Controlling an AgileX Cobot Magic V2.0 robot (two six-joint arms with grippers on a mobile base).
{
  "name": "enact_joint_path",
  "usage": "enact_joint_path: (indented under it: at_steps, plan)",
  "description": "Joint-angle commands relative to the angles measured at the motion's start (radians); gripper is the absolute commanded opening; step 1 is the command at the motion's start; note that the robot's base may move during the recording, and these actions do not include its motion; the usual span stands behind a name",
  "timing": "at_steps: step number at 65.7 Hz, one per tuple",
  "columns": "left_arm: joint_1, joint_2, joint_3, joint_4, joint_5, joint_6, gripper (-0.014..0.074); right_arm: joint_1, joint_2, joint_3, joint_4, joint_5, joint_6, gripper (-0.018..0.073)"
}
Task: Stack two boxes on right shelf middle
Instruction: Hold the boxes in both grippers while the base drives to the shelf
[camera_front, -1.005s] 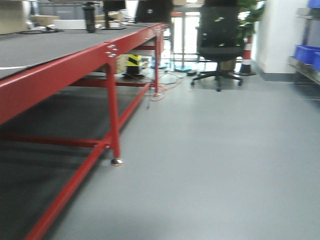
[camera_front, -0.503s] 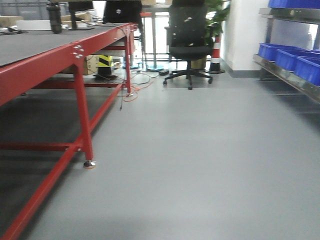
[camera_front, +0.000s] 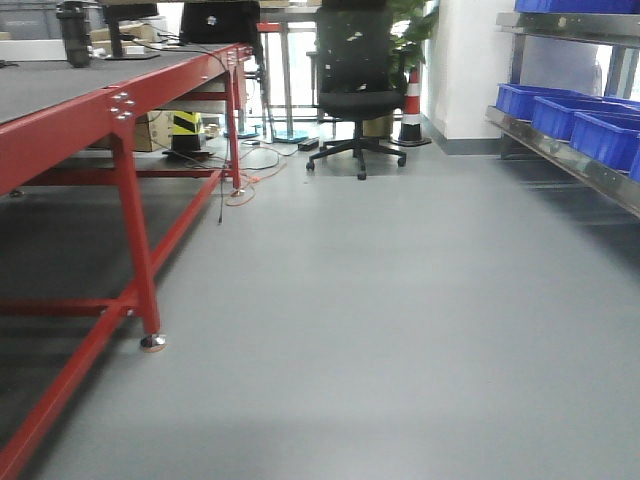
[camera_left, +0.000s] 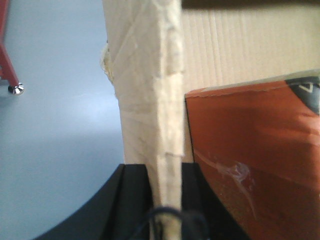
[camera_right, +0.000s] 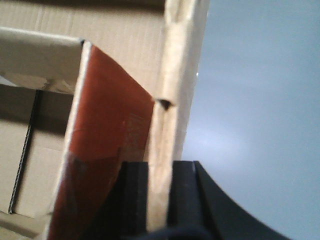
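No gripper shows in the front view. In the left wrist view my left gripper (camera_left: 165, 197) is shut on the upright pale edge of a brown cardboard box (camera_left: 150, 90), held above the grey floor. In the right wrist view my right gripper (camera_right: 160, 192) is shut on a cardboard box wall (camera_right: 172, 110) in the same way. An orange-red glossy item (camera_left: 250, 145) lies inside the box, and it also shows in the right wrist view (camera_right: 107, 130). The steel shelf (camera_front: 560, 152) runs along the right side of the front view, some way ahead.
Blue plastic bins (camera_front: 565, 110) sit on the shelf. A red-framed table (camera_front: 110, 120) runs along the left, its foot (camera_front: 152, 343) on the floor. A black office chair (camera_front: 355, 80), a striped cone (camera_front: 410, 105) and floor cables (camera_front: 245, 180) stand at the far end.
The front view has swung to the right: the red table has slid left and the shelf with blue bins has come further into view. The chair has shifted left.
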Motion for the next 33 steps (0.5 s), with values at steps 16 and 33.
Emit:
enact_joint_path:
  at_steps: [16, 33]
  plan:
    - [0.002, -0.013, -0.014, -0.005, -0.046, -0.001, -0.0111, -0.008, -0.008, -0.014, -0.02, -0.047, -0.014, -0.0153]
    - [0.002, -0.013, -0.014, -0.005, -0.046, -0.001, -0.0111, -0.008, -0.008, -0.014, -0.016, -0.047, -0.014, -0.0153]
